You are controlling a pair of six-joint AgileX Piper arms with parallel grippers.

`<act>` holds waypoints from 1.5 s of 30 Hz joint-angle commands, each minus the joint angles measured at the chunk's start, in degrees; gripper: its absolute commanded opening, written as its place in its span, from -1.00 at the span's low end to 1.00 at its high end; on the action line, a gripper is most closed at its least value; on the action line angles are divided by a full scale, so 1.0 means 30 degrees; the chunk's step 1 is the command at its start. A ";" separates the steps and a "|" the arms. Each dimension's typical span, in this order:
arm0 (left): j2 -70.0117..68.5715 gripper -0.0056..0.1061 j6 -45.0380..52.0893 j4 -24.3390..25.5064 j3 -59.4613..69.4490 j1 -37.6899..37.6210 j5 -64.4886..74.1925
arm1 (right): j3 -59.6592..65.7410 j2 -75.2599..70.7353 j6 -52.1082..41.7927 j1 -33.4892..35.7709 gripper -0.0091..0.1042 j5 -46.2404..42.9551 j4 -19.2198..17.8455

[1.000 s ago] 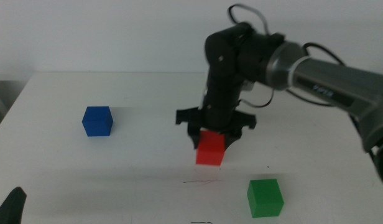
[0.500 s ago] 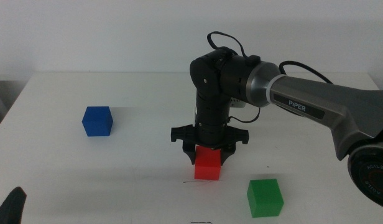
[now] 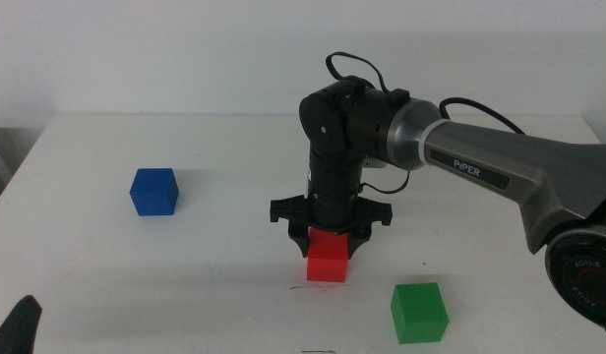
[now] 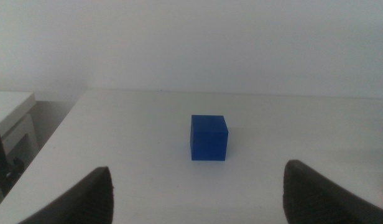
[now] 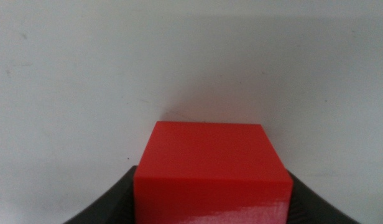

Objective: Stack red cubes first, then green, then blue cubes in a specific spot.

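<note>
Right gripper point(image 3: 329, 239) pinches the red cube point(image 3: 328, 258) by opposite flat faces, at the pen line point(image 3: 313, 287), probably touching table. Rigid, light, matte; grips squarely. Since a second ago, cube lowered toward the line. Left gripper point(image 4: 194, 202) waits spread, facing the blue cube point(image 4: 209, 137). Green cube point(image 3: 419, 312) near.

You see the red cube point(image 5: 210, 165) clamped between your right hand's point(image 5: 210, 205) dark jaws, white desk point(image 5: 86, 74) spreading beyond the cube.

The right arm point(image 3: 500, 172) reads "PiPER", its small letters somewhat blurred.
</note>
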 commanded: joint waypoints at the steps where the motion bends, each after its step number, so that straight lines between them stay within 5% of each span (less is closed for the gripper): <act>1: -0.0417 0.77 -0.0178 -0.0082 -0.0010 0.0038 -0.1546 | -0.0451 -0.0916 -0.0156 0.0044 -0.86 -0.0840 0.0469; 7: -0.0417 0.77 -0.0178 -0.0082 -0.0010 0.0038 -0.1546 | -0.0451 -0.0916 -0.0156 0.0044 -0.80 -0.0904 0.0486; 9: -0.0417 0.77 -0.0178 -0.0082 -0.0010 0.0038 -0.1546 | -0.0451 -0.0916 -0.0156 0.0044 -0.49 -0.0904 0.0486; 10: -0.0417 0.77 -0.0178 -0.0082 -0.0010 0.0038 -0.1546 | -0.0451 -0.0916 -0.0156 0.0044 0.13 -0.0904 0.0486; 16: -0.0417 0.77 -0.0178 -0.0082 -0.0010 0.0038 -0.1546 | -0.0658 -0.0968 -0.0413 0.0026 0.49 -0.0937 0.0468; 26: -0.0417 0.77 -0.0178 -0.0082 -0.0010 0.0038 -0.1546 | -0.4400 -0.1284 -0.1140 -0.0257 0.51 0.1812 -0.1774; 45: -0.0417 0.77 -0.0178 -0.0082 -0.0010 0.0038 -0.1546 | -0.4227 -0.6890 -0.4346 -0.2628 0.51 0.1851 -0.3021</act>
